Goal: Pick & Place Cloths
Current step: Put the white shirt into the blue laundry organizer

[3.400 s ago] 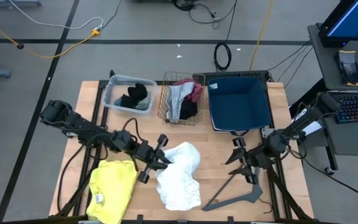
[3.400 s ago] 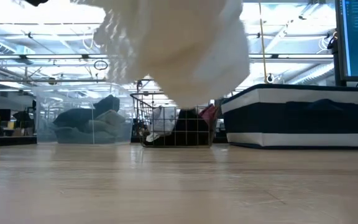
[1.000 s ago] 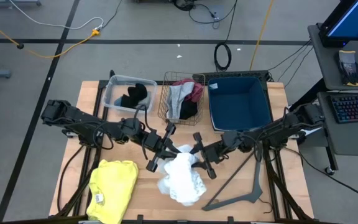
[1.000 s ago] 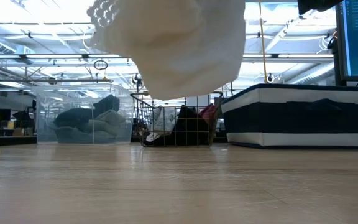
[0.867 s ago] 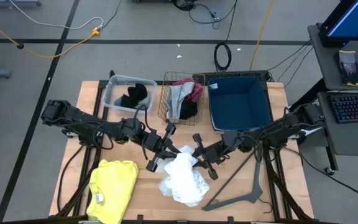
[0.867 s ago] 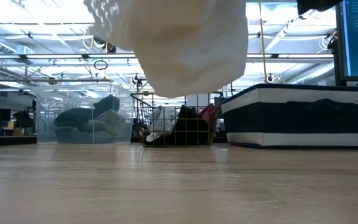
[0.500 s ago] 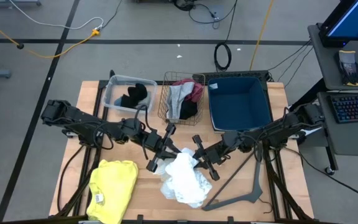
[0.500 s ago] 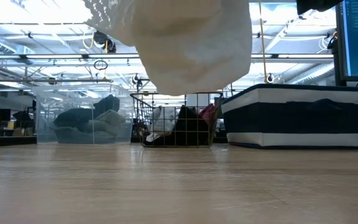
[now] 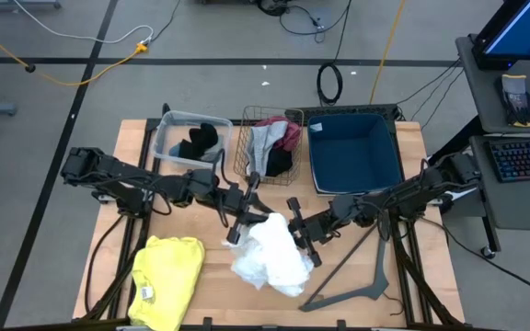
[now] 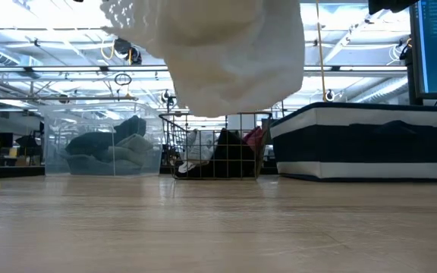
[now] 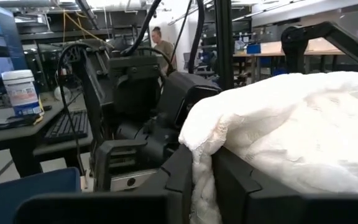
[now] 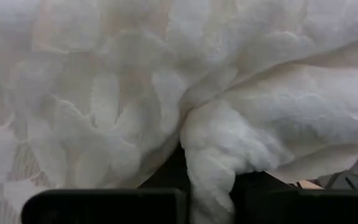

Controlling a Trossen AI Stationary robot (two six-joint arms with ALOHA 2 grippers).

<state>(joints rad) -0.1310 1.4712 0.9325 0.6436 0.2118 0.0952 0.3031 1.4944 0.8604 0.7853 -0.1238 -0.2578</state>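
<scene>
Cloth first: white cloth (image 9: 270,257) hangs mid-tabletop (image 9: 412,276), clear of the wood (per low view). My right gripper (image 9: 299,230) is clamped on its edge, left gripper (image 9: 239,225) nipping the other w/ fingers nearly together. Lift evenly, keep the sag off the hanger (image 9: 357,280).

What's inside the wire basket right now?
The wire basket holds a grey cloth, a maroon piece and something black, heaped together. Anything beneath that heap is covered.
</scene>
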